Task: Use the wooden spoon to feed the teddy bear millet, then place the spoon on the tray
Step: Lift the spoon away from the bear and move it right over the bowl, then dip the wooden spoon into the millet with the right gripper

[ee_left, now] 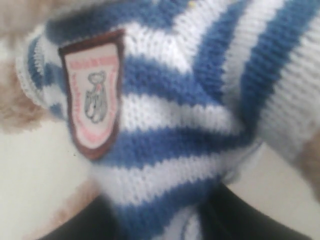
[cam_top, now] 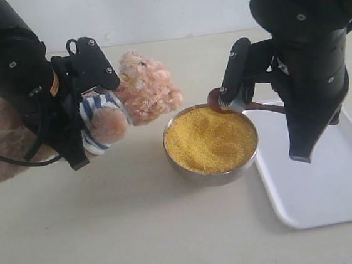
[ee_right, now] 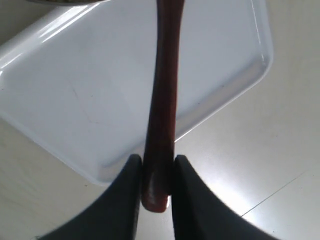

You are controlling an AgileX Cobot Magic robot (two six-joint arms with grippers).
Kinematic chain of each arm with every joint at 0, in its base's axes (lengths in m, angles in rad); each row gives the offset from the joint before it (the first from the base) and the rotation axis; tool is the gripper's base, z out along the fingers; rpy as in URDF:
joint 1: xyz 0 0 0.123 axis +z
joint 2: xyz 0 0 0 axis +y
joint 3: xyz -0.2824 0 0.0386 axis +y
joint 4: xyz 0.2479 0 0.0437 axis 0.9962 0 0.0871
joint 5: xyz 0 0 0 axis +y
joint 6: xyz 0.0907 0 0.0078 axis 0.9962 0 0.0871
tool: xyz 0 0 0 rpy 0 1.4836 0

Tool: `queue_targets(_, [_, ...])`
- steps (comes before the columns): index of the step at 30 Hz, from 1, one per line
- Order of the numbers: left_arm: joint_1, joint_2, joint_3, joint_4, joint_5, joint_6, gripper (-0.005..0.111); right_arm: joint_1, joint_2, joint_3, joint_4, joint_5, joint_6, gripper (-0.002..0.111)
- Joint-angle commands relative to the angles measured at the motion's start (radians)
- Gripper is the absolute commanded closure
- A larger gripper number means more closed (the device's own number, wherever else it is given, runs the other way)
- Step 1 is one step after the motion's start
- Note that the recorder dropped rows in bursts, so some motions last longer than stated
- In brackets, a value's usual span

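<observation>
Beige tabletop [cam_top: 111, 233], white wall [cam_top: 150, 8] behind.

Teddy bear [cam_top: 149, 87]: lying at left, head toward the steel bowl [cam_top: 212, 177].

Left gripper [cam_top: 93, 118]: closed around the bear's striped torso, shirt fabric pinched between its fingers.

Millet [cam_top: 209, 138]: fills the steel bowl at centre.

Right gripper [ee_right: 157, 167]: jaws nearly together, clamped on the handle end of the wooden spoon [ee_right: 164, 90]. The spoon's bowl is at the steel bowl's far rim and its handle passes above the tray [cam_top: 333, 185].

Tray: white, just right of the steel bowl.

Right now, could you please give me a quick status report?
Left end effector clamped on teddy bear. Right end effector shut on wooden spoon, tip at millet edge. Nothing seen between spoon and bear.
</observation>
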Motion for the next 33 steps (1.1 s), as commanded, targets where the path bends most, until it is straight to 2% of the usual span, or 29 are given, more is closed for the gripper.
queue_targets(1, [0.003,-0.009,-0.009,0.002,-0.011,-0.021,0.103,-0.003,0.043,0.002,-0.023,0.000,-0.010,0.109])
queue_targets(8, [0.003,-0.009,-0.009,-0.003,-0.010,-0.023,0.103,0.001,0.083,0.002,-0.050,0.000,-0.006,0.109])
queue_targets(17, [0.003,-0.009,-0.009,-0.007,-0.016,-0.026,0.103,0.091,0.102,0.002,-0.164,0.000,0.025,0.109])
queue_targets(33, [0.003,-0.009,-0.009,-0.010,-0.012,-0.030,0.103,0.137,0.204,0.002,-0.169,0.000,0.018,0.109])
